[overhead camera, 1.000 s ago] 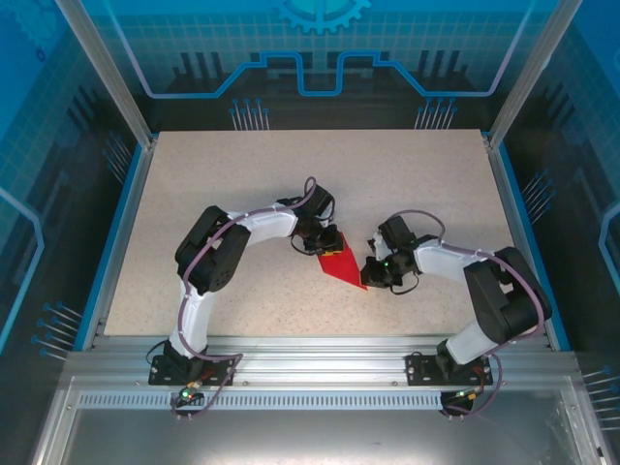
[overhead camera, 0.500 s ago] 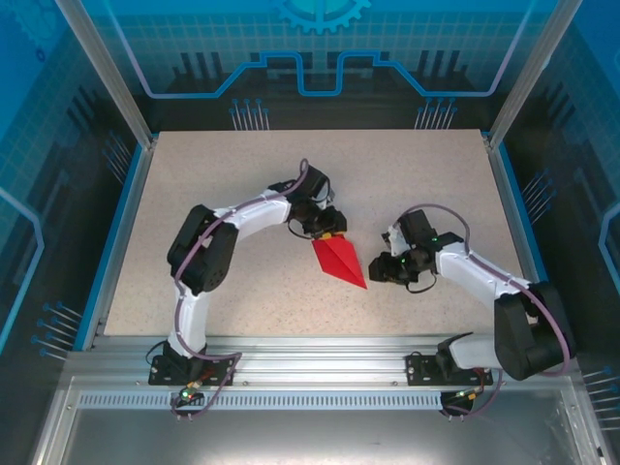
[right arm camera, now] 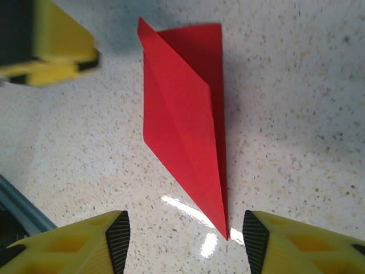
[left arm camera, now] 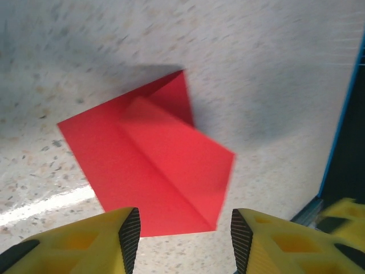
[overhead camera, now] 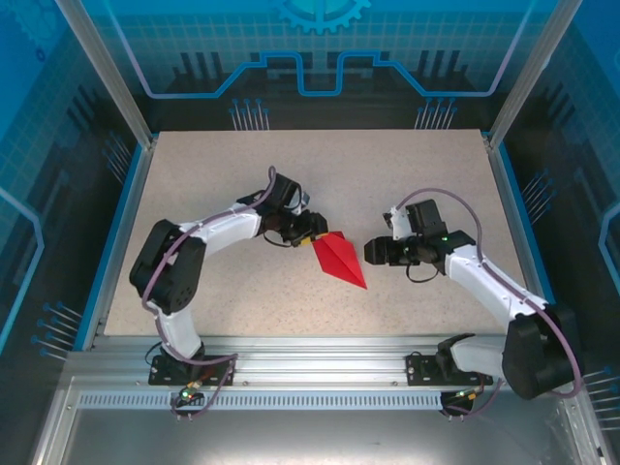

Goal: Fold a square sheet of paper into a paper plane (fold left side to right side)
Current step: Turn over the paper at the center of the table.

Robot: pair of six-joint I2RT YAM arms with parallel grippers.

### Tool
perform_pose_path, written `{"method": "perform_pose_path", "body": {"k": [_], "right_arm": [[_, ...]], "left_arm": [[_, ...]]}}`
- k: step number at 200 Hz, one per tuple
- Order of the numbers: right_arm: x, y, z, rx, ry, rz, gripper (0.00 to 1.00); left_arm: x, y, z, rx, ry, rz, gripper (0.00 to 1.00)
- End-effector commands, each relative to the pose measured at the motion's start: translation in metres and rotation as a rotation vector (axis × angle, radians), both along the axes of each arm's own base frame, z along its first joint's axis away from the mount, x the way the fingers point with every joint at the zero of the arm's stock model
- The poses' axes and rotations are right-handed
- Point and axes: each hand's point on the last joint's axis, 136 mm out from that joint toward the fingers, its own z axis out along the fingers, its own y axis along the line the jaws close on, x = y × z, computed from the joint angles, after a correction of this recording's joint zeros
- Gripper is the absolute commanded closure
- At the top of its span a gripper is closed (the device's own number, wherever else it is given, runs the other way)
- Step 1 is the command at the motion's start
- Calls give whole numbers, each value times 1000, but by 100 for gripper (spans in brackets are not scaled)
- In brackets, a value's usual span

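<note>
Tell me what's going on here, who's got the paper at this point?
Nobody has it. The folded red paper, a creased pointed shape, lies flat on the speckled table between the two arms. The left hand sits close to its wide end and the right hand faces it from the other side. Both wrist views show yellow fingers spread apart with nothing gripped between them. The paper is well short of a finished plane.
</note>
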Motion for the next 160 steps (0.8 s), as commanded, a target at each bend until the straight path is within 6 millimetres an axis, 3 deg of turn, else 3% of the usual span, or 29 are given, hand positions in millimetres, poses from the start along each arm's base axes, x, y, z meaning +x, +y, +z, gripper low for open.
{"method": "perform_pose_path", "body": {"k": [1,51,81,126,160], "right_arm": [[2,-7,6,-8,-48,-13,40],[-4,-10,7,-9,-56,-14,39],[-6,-11,10,10,-60,-10,39],[0,-8,28,184,-100,-16,34],[9,-13,55,365,-146,-14,26]], "left_arm": [[8,-20,-1,-73,-1,-9,51],[15,-44,-35,-66,64,-38,55],[19,-52,-40,-81,70,-44,61],[21,-54,-13,-115,-3,-63,77],[22,-46,44,-152,-140,-77,88]]}}
